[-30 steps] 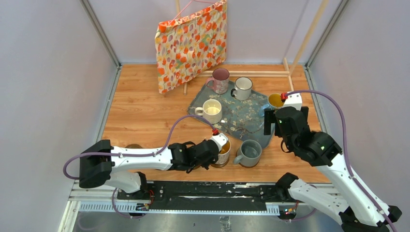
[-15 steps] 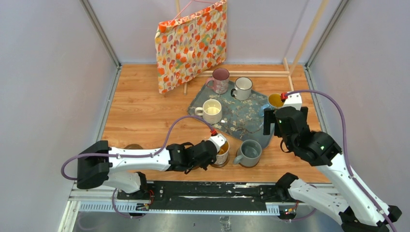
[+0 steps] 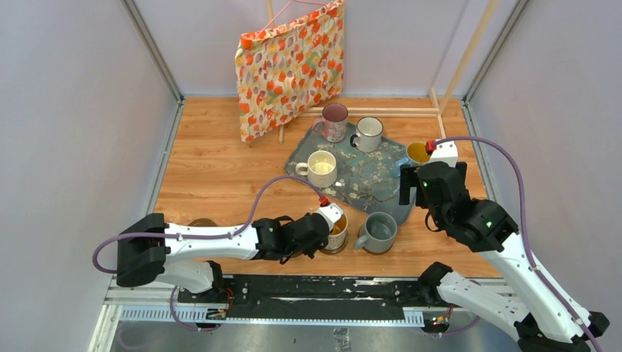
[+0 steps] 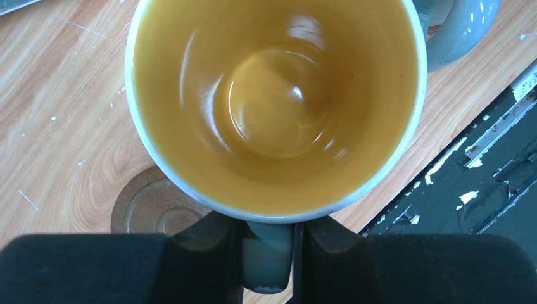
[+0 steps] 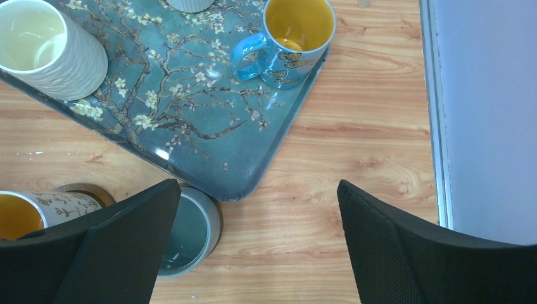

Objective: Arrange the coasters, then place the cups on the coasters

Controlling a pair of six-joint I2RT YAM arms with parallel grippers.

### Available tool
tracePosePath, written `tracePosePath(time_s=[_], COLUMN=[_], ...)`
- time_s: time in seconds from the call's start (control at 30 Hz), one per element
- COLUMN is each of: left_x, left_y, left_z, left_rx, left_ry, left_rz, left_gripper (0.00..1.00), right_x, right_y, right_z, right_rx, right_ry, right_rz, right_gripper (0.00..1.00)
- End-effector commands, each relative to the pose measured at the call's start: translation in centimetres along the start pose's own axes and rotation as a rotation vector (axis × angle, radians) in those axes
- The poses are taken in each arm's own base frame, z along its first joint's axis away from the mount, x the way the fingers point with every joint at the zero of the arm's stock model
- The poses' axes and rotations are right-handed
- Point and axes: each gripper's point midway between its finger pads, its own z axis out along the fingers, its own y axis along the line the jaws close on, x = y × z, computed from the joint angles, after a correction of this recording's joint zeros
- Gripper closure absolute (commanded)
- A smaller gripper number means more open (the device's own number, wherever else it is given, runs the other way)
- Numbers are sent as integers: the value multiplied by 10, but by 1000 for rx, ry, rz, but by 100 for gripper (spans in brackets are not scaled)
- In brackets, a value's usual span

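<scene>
Left gripper: its fingers stood on both sides of the handle of the white mug. I could not tell if they pressed the handle or only stood beside it.
White mug: yellow inside, upright on a brown coaster near the front edge of the table.
Grey mug: just beside the white mug, below the tray.
Right gripper: wide open and empty, above the near corner of the tray.
On the tray: a cream mug and a blue-handled mug.
Second coaster: beside the left arm, no cup on it.
</scene>
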Motion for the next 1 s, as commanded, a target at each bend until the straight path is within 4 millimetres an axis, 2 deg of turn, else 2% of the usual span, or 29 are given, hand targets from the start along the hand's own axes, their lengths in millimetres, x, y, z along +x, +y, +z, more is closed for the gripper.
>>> tracePosePath(time_s=[0.0,0.2,0.37,0.57,0.73,0.83,0.97], left_x=[-20,-33,-48,-74,-104,-121,-144], left_y=[-2,-3,-4,-6,-3,3,11], left_z=[-6,-16,-29,-54,-78,-86,-86], left_rx=[-5,9,28,69,72,51,56], left_ry=[-62,-98,-139,-216,-299,-328,-355], left_rz=[-22,-18,-22,-43,-59,-63,-75], left_gripper=[65,40,29,21,17,15,14], right_x=[3,3,4,3,2,2,3], right_y=[1,1,1,1,-1,-1,-2], right_z=[2,2,2,2,1,1,1], right_rx=[5,4,4,5,10,11,12], right_ry=[3,4,5,2,-3,-5,-5], right_rz=[9,7,5,7,8,9,15], right_gripper=[1,1,1,1,0,0,0])
